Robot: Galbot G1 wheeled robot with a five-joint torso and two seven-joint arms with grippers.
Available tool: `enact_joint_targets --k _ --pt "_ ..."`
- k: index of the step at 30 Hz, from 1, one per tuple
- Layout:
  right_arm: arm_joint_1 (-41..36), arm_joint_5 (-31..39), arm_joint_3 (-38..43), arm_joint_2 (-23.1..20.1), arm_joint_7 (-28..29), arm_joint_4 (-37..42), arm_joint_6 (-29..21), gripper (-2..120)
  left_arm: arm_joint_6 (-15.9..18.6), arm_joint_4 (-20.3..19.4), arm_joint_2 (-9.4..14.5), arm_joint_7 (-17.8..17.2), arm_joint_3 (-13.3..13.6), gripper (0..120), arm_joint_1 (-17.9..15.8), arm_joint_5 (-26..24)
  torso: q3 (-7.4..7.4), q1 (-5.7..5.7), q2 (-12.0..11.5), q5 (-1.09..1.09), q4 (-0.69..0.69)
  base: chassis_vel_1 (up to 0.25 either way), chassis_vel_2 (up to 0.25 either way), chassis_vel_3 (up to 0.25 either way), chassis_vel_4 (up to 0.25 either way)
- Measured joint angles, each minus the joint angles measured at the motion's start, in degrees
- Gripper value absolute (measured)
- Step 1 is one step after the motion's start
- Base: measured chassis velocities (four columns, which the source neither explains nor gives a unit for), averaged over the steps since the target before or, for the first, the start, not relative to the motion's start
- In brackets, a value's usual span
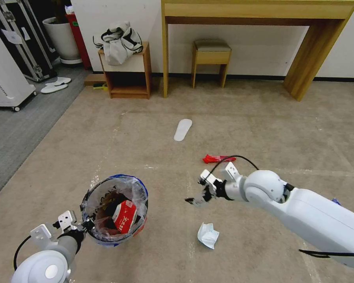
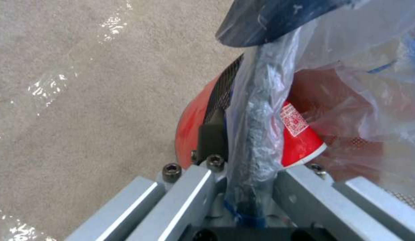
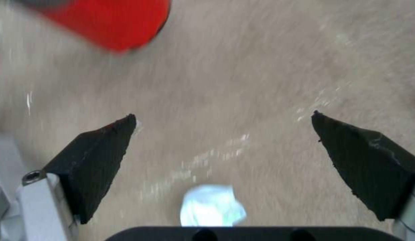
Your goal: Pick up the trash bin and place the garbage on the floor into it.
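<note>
Closest to my head camera, at about seven o'clock in its view, the left gripper (image 1: 84, 225) has its fingers pressed together on the rim of the trash bin (image 1: 115, 210), pinching the black rim and the bunched clear bag between them; in the left wrist view I see that grip (image 2: 250, 187) clamped on the twisted plastic, with the bin's red wall (image 2: 192, 130) just beyond. Inside the bin I can make out a red-and-white carton (image 1: 125, 216) leaning against the liner, with dark litter under it. From there the left arm runs back to the lower edge.

At four o'clock, the right gripper (image 1: 196, 196) hangs with its black fingers (image 3: 100, 157) spread wide and nothing between them, above the beige carpet floor (image 1: 263, 125). Crumpled white paper (image 1: 207, 235) lies on the carpet just below that gripper, toward six o'clock. A red wrapper (image 1: 216, 158) lies flat near the centre, beyond the right wrist. One white slipper (image 1: 183, 129) rests farther off, toward twelve o'clock.
</note>
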Motion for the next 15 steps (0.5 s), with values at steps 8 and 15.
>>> enact_joint_targets --k 8,15 --pt "1.5 -10.9 -5.5 0.1 -7.8 -3.0 0.2 100 -0.1 0.3 -0.4 0.1 -0.1 0 -0.2 0.2 0.00 0.00 0.0 -0.01 0.00 0.000 0.000 0.000 0.000" --pt "2.4 -17.9 -10.2 5.4 -8.4 -9.0 0.4 100 -0.2 0.4 -0.9 0.1 -0.5 0 -0.2 0.2 0.00 0.00 0.0 -0.01 0.00 0.000 0.000 0.000 0.000"
